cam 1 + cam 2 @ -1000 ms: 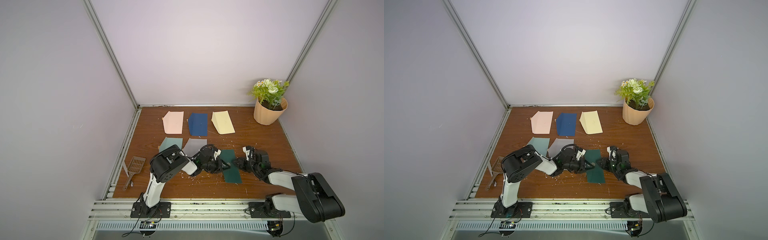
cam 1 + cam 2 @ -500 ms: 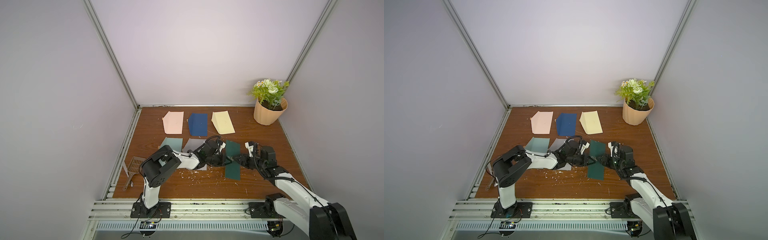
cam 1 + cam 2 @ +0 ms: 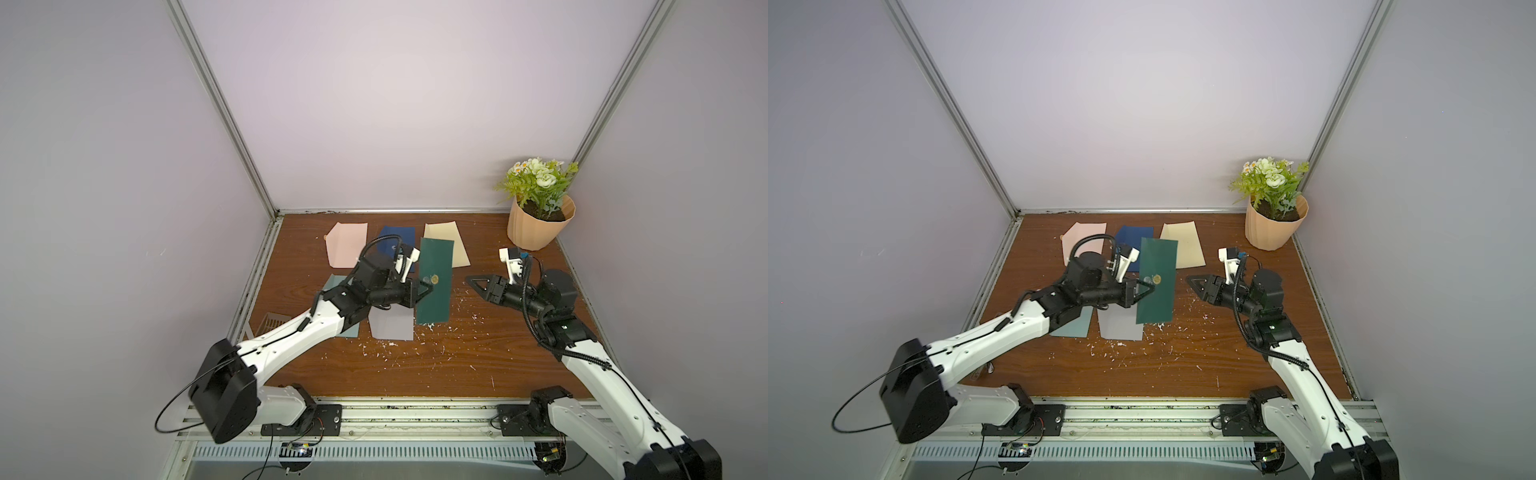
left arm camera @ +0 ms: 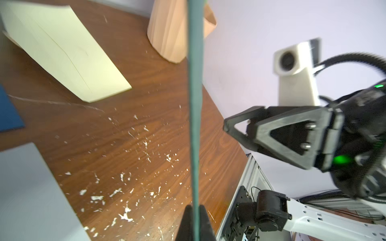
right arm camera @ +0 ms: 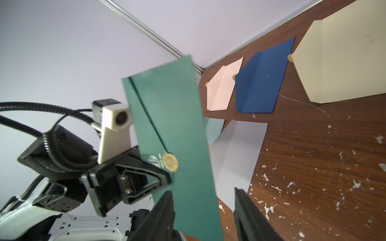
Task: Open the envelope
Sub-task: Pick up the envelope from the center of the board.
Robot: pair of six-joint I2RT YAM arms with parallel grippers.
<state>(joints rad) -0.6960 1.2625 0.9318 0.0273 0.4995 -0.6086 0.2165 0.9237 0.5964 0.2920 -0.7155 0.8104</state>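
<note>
Dark green envelope — plain, with a round gold seal and a small whitish printed emblem beside it; pink envelope, plain; navy blue envelope, plain; cream envelope, plain; grey envelope, plain; pale teal envelope, plain; table — dark brown wood grain, speckled with white flecks; pot, peach with vertical ribbing; plant, green leaves with white and pale yellow-green blooms; walls, pale lilac; corner posts, silver; robot arms, white shells with black joints and black cables; scoop, brown and slotted.
</note>
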